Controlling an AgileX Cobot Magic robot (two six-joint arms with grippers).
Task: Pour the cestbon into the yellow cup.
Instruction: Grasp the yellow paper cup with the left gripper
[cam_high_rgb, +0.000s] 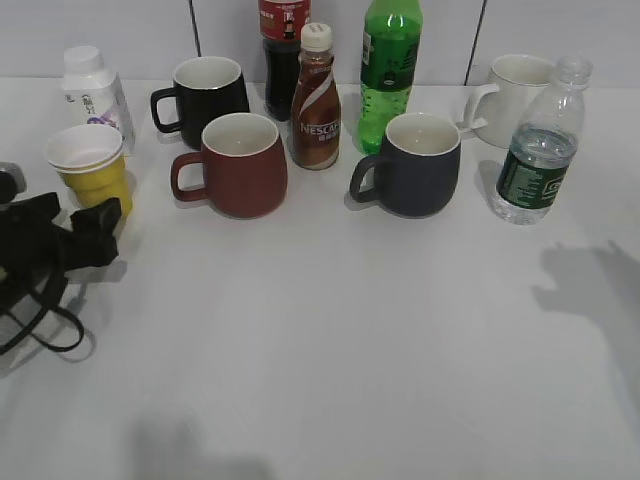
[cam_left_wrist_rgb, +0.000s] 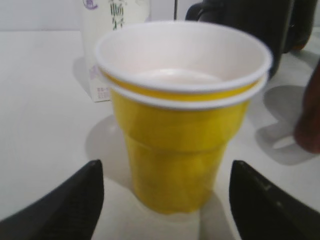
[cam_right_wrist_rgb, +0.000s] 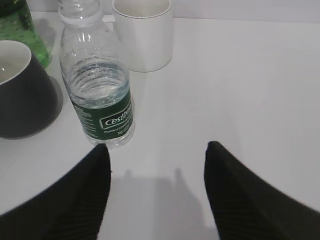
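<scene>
The cestbon (cam_high_rgb: 540, 148), a clear water bottle with a dark green label, stands upright at the right of the table; it also shows in the right wrist view (cam_right_wrist_rgb: 100, 90). The yellow cup (cam_high_rgb: 92, 168) stands at the far left and fills the left wrist view (cam_left_wrist_rgb: 182, 115). My left gripper (cam_left_wrist_rgb: 165, 172) is open, its fingers apart on either side of the cup's base, close but not touching; in the exterior view it (cam_high_rgb: 75, 235) sits just in front of the cup. My right gripper (cam_right_wrist_rgb: 157, 150) is open and empty, in front and right of the cestbon; it is out of the exterior view.
A white milk bottle (cam_high_rgb: 95, 92), black mug (cam_high_rgb: 207, 92), red mug (cam_high_rgb: 238, 165), Nescafe bottle (cam_high_rgb: 316, 100), green soda bottle (cam_high_rgb: 389, 70), dark grey mug (cam_high_rgb: 415, 165) and white mug (cam_high_rgb: 515, 98) stand along the back. White table (cam_high_rgb: 330, 340) in front.
</scene>
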